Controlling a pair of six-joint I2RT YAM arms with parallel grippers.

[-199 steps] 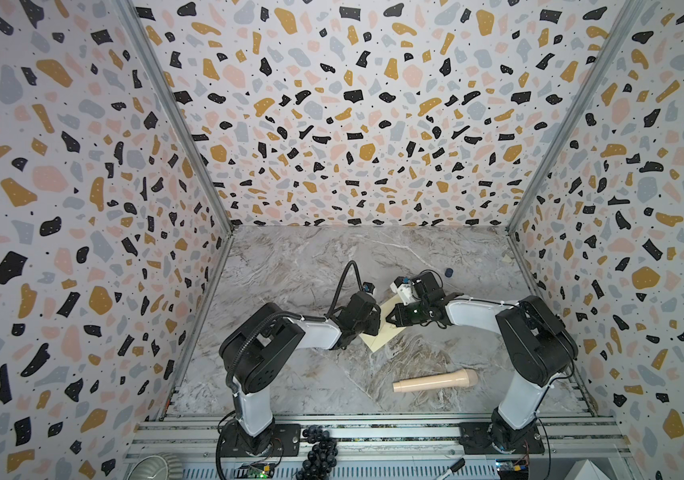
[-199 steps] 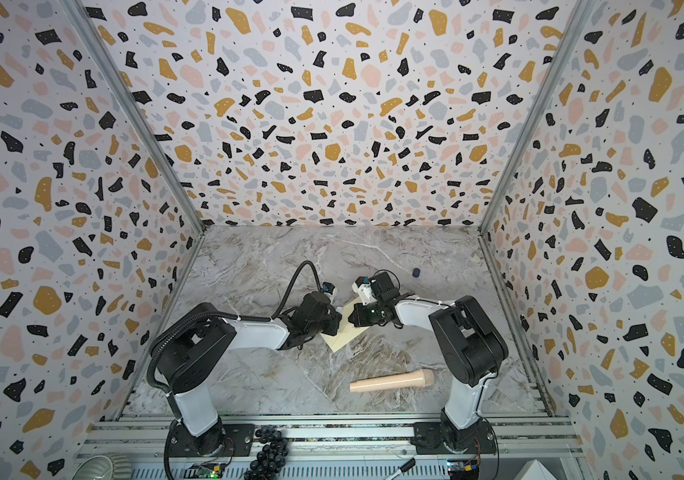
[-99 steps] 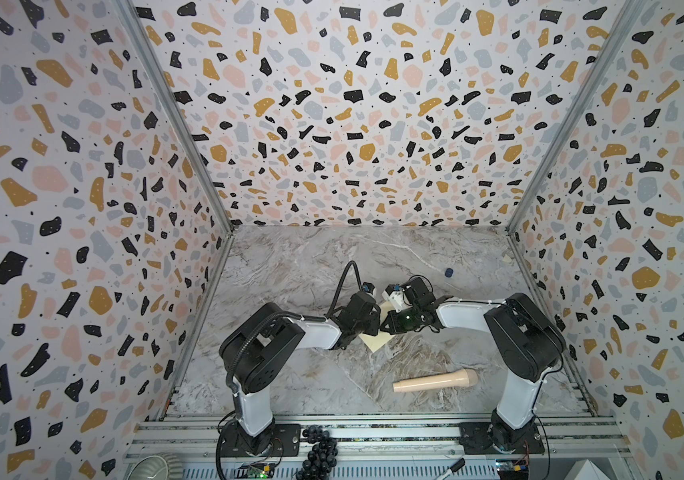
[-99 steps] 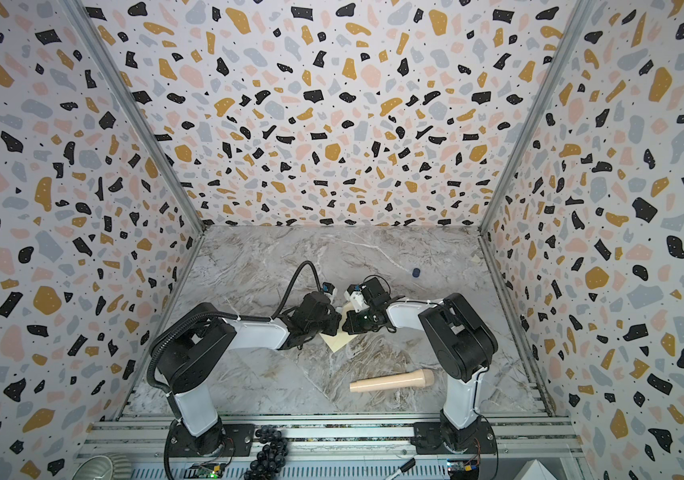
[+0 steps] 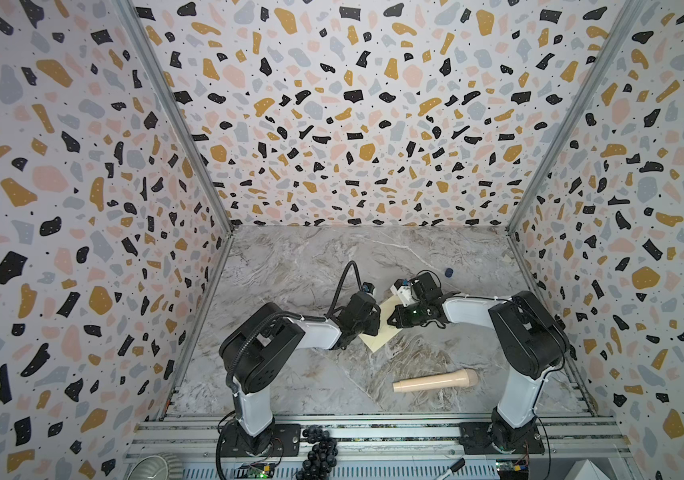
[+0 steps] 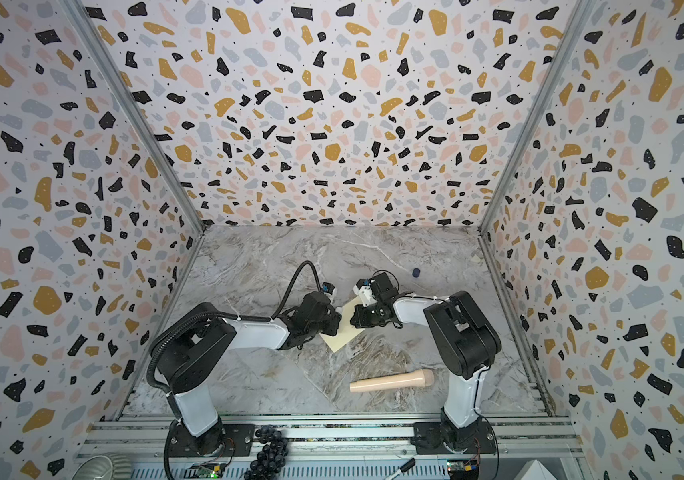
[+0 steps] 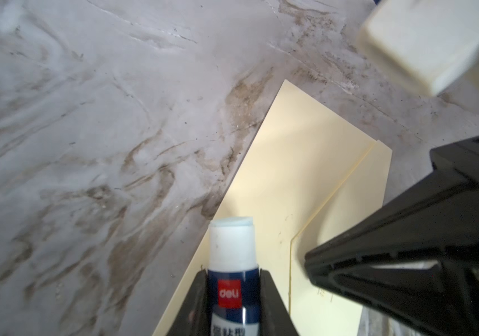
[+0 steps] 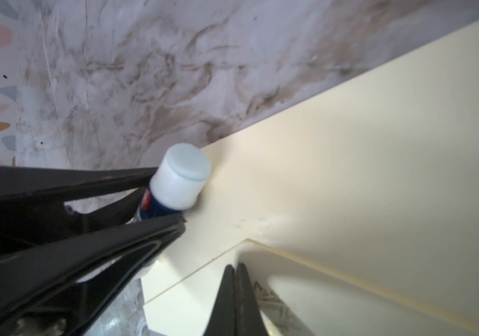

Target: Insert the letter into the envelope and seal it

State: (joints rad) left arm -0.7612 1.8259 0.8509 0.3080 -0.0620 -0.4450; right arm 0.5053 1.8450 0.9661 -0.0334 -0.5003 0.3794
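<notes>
One glue stick (image 7: 232,244) clamped in the left gripper (image 7: 233,275) over the envelope (image 7: 290,163); right gripper (image 8: 234,269) closed, seemingly pressing it.

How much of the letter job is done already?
No letter lies on the table, so it is probably already inside the envelope. Right now the left claw holds an uncapped glue stick over the envelope while the shut right claw pins it down. Not yet done: pressing the glued flap fully shut.
</notes>
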